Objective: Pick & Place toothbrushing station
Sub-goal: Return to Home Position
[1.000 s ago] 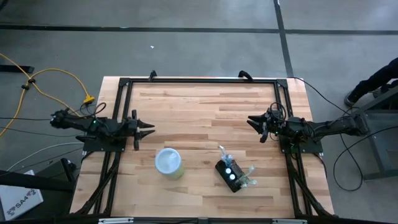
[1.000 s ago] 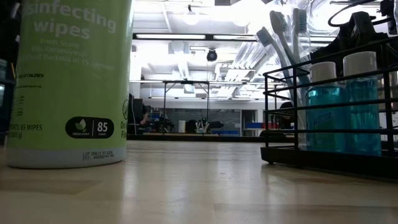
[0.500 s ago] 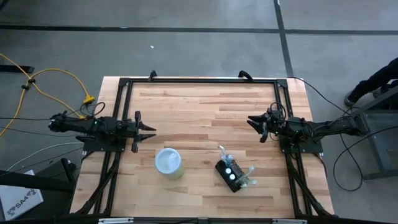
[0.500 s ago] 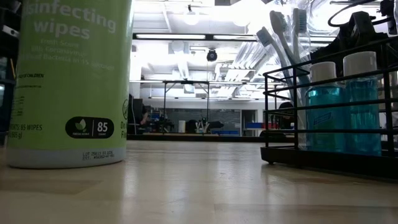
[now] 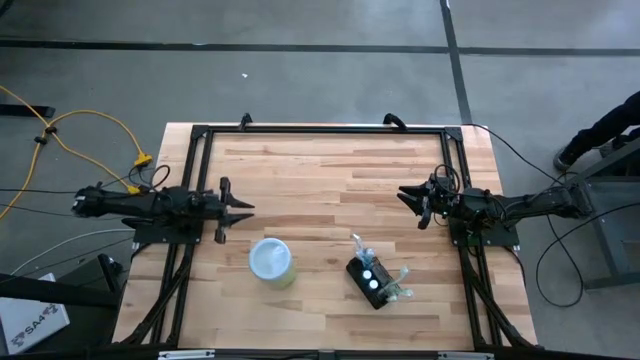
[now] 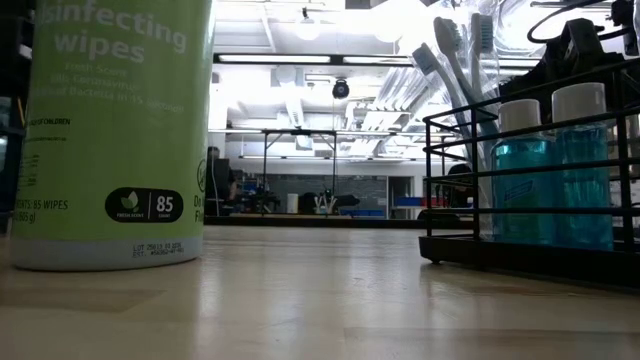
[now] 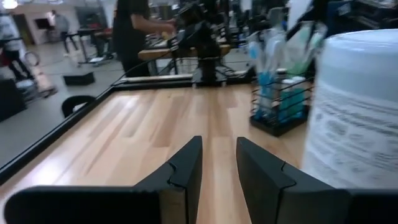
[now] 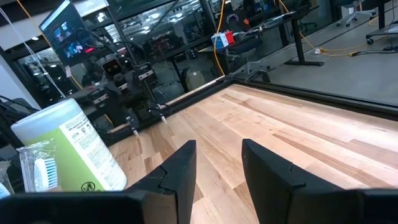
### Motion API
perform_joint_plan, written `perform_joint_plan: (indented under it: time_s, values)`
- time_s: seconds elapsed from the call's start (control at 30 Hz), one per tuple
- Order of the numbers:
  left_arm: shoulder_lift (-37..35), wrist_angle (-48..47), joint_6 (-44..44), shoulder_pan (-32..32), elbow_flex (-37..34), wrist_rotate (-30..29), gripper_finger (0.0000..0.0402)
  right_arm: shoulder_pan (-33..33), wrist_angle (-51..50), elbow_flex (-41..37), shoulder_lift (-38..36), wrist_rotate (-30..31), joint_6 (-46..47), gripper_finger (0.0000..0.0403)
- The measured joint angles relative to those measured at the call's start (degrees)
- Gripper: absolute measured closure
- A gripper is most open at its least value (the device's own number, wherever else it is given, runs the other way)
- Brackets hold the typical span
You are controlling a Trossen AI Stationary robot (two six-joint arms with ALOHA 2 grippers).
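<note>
The toothbrushing station (image 5: 372, 281), a small black wire rack with toothbrushes and two blue white-capped bottles, stands on its base near the table's near edge, right of centre; it also shows in the low view (image 6: 535, 170) and the left wrist view (image 7: 278, 99). My left gripper (image 5: 246, 208) hovers level at the table's left side, open, nothing between its fingers (image 7: 219, 171). My right gripper (image 5: 403, 193) hovers level at the right side, also open and empty (image 8: 217, 168). Both are well away from the station.
A green canister of disinfecting wipes (image 5: 271, 262) with a white lid stands upright left of the station, close to my left gripper; it fills the left of the low view (image 6: 110, 130). A black frame (image 5: 320, 130) borders the wooden table. People stand in the room beyond.
My left arm has swung a little, so its gripper has turned from slanting toward the near edge to pointing straight toward the table's right edge. Its fingers keep the same gap. Station and canister have stayed where they were.
</note>
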Motion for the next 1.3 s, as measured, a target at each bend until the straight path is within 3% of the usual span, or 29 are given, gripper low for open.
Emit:
perform_joint_plan:
  time_s: [0.13, 0.43, 1.07, 1.3]
  values:
    - [2.77, -0.13, -2.18, 3.09, -0.10, 0.57, 0.0308, -0.01, -0.01, 0.00, 0.00, 0.00, 0.00, 0.0283]
    - [6.65, 2.67, -3.88, 8.00, -1.42, 8.26, 0.0308, -0.01, -0.01, -0.01, 0.00, -0.01, -0.02, 0.0280]
    - [6.44, 1.76, -4.63, 9.81, -1.44, 8.80, 0.0308, 0.48, -2.89, -0.01, 0.00, -0.07, 1.45, 0.0282]
    - [6.44, 1.93, -4.86, 9.81, -1.44, 8.80, 0.0308, 1.60, 3.85, -0.02, -0.33, -5.85, -5.18, 0.0281]
